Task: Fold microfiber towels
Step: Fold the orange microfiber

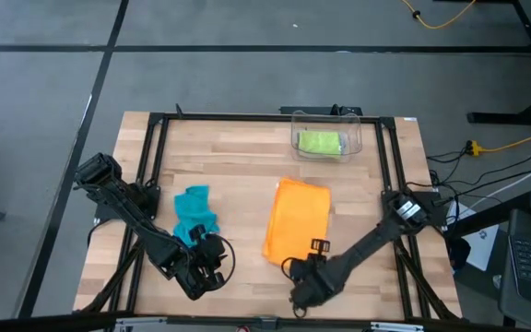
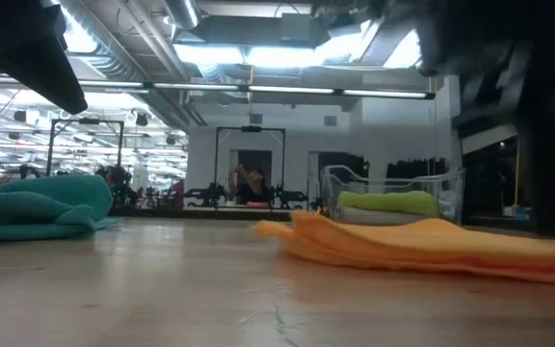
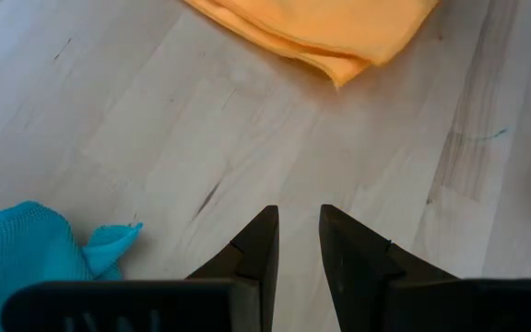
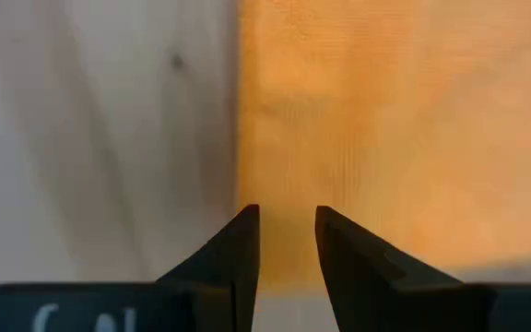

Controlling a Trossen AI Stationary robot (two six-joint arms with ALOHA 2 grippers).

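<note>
The orange towel [image 1: 298, 221] lies folded flat near the table's middle, also seen in the low view [image 2: 422, 246]. The teal towel [image 1: 194, 214] sits crumpled in a heap to its left. A lime green towel [image 1: 319, 143] lies folded inside a clear bin at the far edge. My left gripper [image 3: 298, 210] hovers over bare wood between the teal and orange towels, slightly open, nothing between its fingers. My right gripper [image 4: 287, 210] points down over the orange towel's near edge [image 4: 247, 138], slightly open and holding nothing. Whether its fingertips touch the cloth cannot be told.
The clear plastic bin [image 1: 358, 138] stands at the far edge, right of centre. A black frame [image 1: 155, 166] runs around the wooden tabletop. Bare wood shows at the far left and the near right.
</note>
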